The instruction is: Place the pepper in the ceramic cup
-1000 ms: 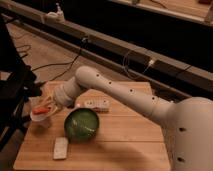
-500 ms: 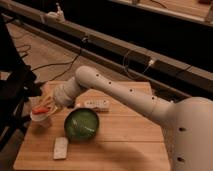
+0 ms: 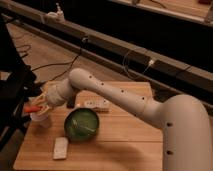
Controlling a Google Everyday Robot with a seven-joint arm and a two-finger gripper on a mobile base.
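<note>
- The hand [image 3: 41, 104] sat at the left end of the bench [image 3: 120, 145], directly above the cup [image 3: 40, 119]
- The hand gripped the pepper [image 3: 33, 107], which stuck out to the left, lying roughly level over the cup's rim
- The cup stood upright near the bench's left edge, just beside the green plate [image 3: 81, 123]
- The white arm [image 3: 115, 95] reached from the lower right across the bench to the cup
- A flat white block [image 3: 60, 147] lay near the front edge, below the plate
- A white strip-shaped thing [image 3: 97, 105] lay behind the plate, under the arm
</note>
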